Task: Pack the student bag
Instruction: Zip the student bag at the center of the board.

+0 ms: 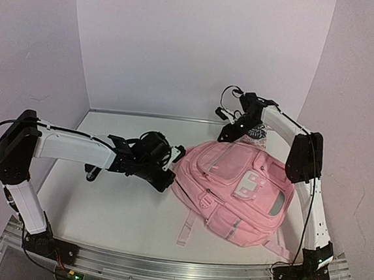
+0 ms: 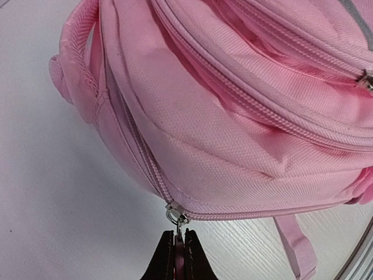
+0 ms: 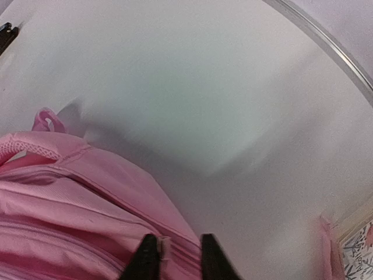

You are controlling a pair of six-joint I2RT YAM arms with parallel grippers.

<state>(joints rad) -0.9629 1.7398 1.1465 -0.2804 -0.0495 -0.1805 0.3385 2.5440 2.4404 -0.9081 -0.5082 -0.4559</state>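
We see a white table (image 1: 121, 219), the student bag (image 1: 235, 190) lying flat right of center. Our left gripper (image 2: 179, 236) is pinched tight on its zipper pull (image 2: 176, 217); our right gripper (image 3: 176, 239) has its jaws parted over the bag's far edge.

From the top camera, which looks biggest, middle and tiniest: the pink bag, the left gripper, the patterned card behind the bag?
1. pink bag
2. left gripper
3. patterned card, partly hidden by the right arm, so its full size is unsure.
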